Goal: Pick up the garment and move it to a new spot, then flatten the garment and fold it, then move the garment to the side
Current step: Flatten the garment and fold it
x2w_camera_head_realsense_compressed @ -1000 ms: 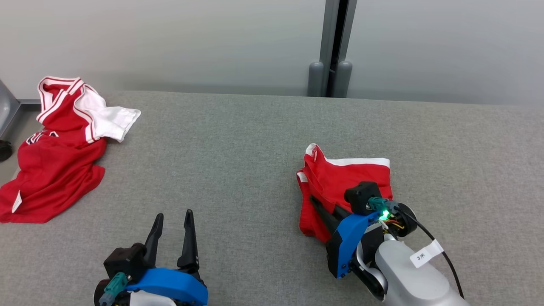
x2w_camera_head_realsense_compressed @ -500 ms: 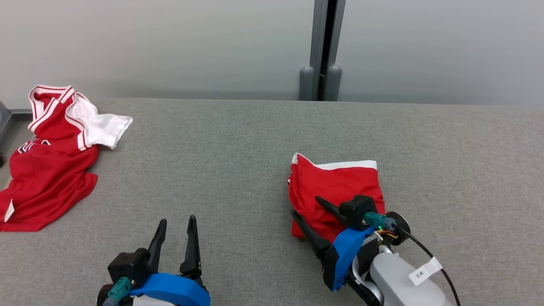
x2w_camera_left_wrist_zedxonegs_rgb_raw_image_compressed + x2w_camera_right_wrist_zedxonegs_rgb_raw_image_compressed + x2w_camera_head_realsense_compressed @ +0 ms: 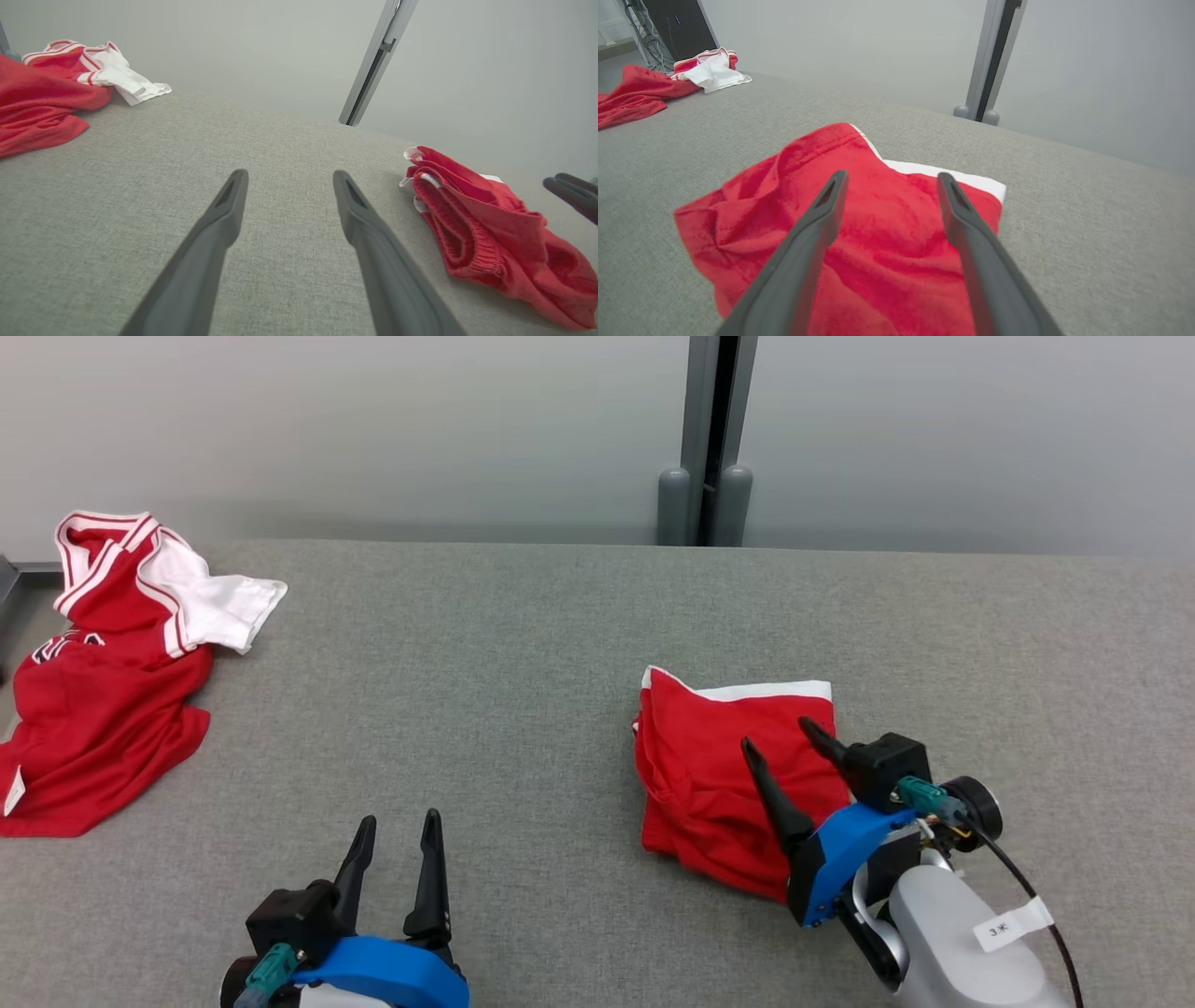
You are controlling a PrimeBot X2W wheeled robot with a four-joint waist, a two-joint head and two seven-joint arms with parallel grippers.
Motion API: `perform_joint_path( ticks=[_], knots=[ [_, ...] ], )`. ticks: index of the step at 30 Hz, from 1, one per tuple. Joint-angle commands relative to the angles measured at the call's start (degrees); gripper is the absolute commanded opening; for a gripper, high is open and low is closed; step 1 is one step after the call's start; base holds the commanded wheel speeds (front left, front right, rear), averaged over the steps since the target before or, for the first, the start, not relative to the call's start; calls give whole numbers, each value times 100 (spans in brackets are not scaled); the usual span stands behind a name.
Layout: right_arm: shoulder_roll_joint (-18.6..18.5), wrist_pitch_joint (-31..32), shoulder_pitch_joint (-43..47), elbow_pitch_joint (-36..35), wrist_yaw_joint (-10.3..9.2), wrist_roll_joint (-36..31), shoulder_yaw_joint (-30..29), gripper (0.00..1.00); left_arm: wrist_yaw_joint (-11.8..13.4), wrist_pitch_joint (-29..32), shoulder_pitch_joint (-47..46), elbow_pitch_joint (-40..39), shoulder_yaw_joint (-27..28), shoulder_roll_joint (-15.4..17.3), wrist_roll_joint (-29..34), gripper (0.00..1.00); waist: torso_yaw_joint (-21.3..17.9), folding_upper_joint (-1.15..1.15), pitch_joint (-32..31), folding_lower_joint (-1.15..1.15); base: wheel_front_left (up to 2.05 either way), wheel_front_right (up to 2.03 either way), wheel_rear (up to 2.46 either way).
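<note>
Folded red garment (image 3: 719,765) flat on the grey desk (image 3: 523,644). Seems light, limp, slightly slippery; likely to unfold if lifted by one layer. Best pinched through all layers at the thick elastic waistband (image 3: 460,238) along its left edge. Right jaws spread, empty, over its near right corner; left jaws spread, empty, well to its left.

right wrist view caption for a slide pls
Open right gripper above folded red shorts on a grey table

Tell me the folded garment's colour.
The garment is red with a white edge band, clearest in the right wrist view.
</note>
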Motion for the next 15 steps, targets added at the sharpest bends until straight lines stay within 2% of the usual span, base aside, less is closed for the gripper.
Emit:
perform_joint_path(
  ticks=[1,2,3,4,8,15],
  knots=[
    [44,57,-77,70,0,-14,31,67,-9,-16,-72,3,5,7,47,100,45,0,46,0,0,0,0],
    [67,100,-113,137,0,-59,78,33,-14,-16,-88,13,8,10,48,100,66,0,65,0,0,0,0],
    [92,147,-154,215,0,-79,131,11,-15,-16,-105,26,9,10,51,100,87,0,83,0,0,0,0],
    [112,161,-186,287,0,-90,203,0,-16,-16,-128,34,7,8,56,100,109,0,99,0,0,0,0],
    [155,180,-321,551,0,-66,626,0,-20,-16,-172,60,14,-9,41,100,199,0,144,0,0,0,0],
    [148,314,-378,423,0,543,1934,0,-23,-16,-238,55,60,-35,57,100,230,0,234,0,0,0,0]
  ],
)
